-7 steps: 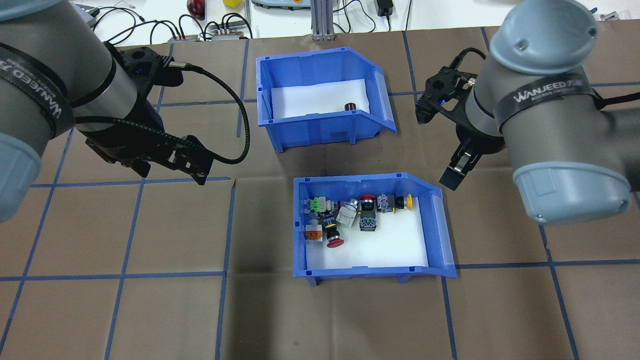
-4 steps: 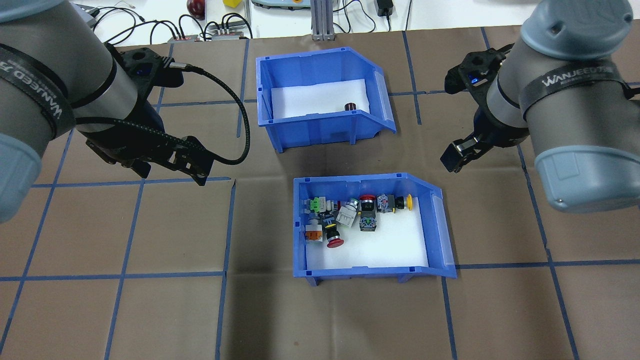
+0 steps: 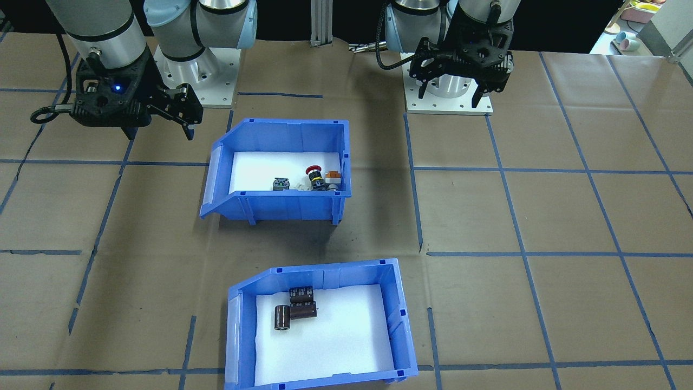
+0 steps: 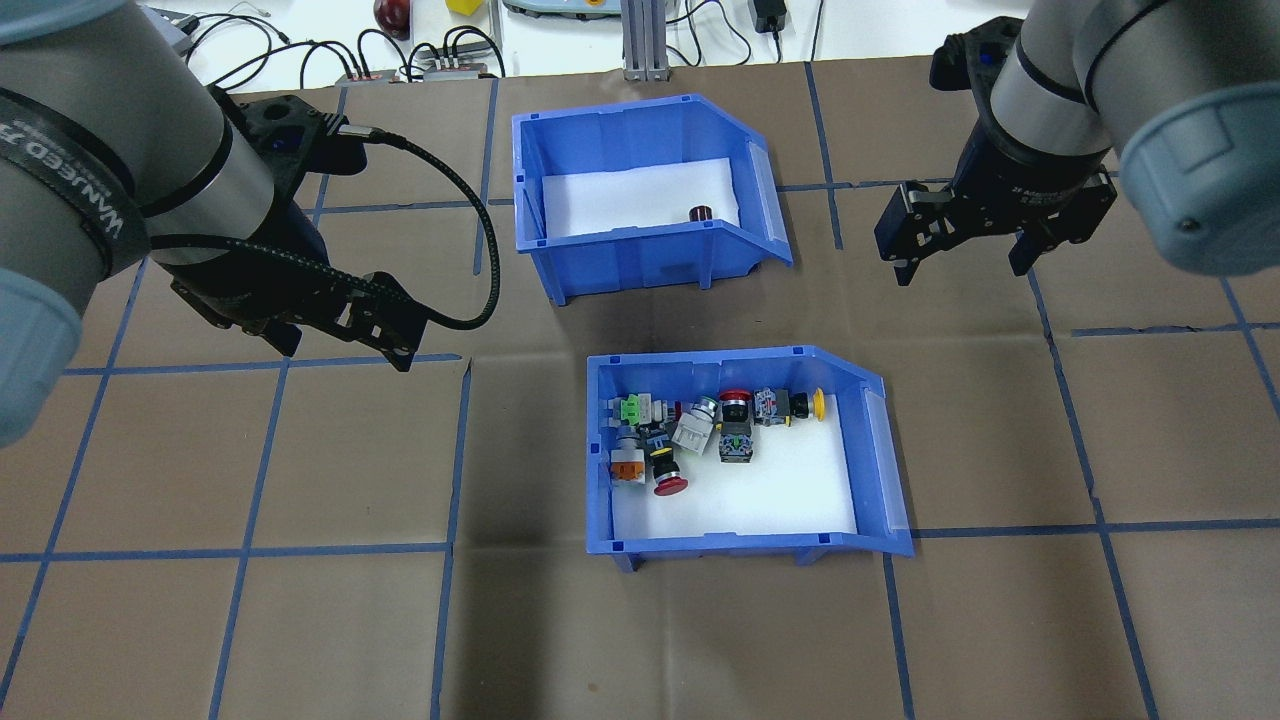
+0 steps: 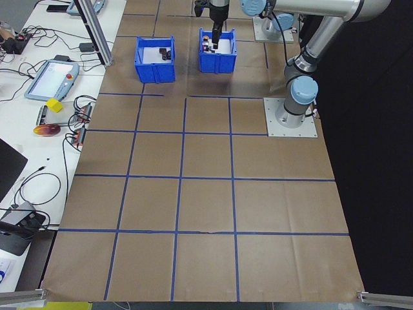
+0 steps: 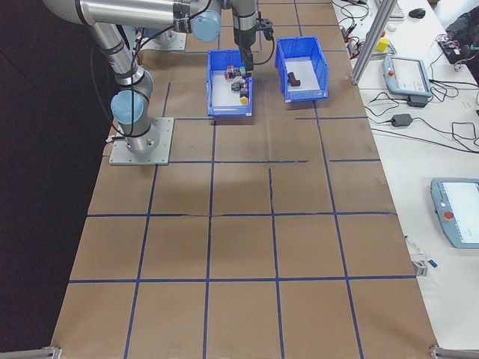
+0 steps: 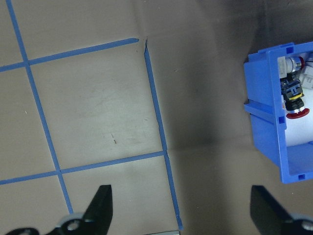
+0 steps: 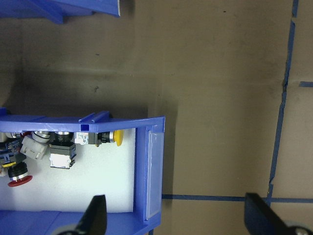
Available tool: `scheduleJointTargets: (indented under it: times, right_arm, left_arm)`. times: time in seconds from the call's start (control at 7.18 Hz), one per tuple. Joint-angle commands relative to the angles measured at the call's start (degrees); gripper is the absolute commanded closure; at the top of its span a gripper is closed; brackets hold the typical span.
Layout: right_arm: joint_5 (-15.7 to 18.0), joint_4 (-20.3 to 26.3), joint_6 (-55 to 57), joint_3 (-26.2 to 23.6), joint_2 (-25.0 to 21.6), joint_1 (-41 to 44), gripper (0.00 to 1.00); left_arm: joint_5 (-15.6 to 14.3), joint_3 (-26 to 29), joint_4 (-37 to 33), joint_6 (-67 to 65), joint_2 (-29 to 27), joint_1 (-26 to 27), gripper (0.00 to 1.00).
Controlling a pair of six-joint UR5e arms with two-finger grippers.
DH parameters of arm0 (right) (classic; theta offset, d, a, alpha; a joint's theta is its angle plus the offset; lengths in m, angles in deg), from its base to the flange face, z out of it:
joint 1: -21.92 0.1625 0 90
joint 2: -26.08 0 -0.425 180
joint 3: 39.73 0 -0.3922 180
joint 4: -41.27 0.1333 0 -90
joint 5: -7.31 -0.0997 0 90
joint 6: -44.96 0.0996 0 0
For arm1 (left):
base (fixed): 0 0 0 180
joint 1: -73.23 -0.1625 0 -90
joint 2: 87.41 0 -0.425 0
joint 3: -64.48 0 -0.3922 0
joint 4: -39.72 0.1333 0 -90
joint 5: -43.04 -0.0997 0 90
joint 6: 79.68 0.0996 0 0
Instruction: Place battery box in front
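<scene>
the push-button bin (image 4: 640, 195) sits on the worktop just left of the right gripper (image 4: 960, 245), which hangs wide open, empty, nearer than the open left gripper (image 4: 345, 335).

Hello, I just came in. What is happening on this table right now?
Two robot arms hover over a table with two blue bins, and neither holds anything. The battery box, with dark cells inside, sits farther from the robot; the bin of push-buttons sits nearer to it. The left gripper hangs open over bare table to the side of the bins. The right gripper hangs open above the table beside the push-button bin's open end. No bin is gripped yet.
</scene>
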Motion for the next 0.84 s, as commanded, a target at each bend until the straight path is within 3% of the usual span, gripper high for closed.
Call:
scheduleJointTargets:
  times: [0.0, 0.7]
  right_arm:
    - [0.0, 4.4, 2.7, 4.2, 2.7, -0.1, 0.00]
    - [-0.2, 4.8, 5.0, 4.2, 2.7, -0.1, 0.00]
  left_arm:
    - [-0.1, 0.0, 0.0, 0.0, 0.0, 0.0, 0.01]
    - [-0.1, -0.1, -0.2, 0.0, 0.0, 0.0, 0.01]
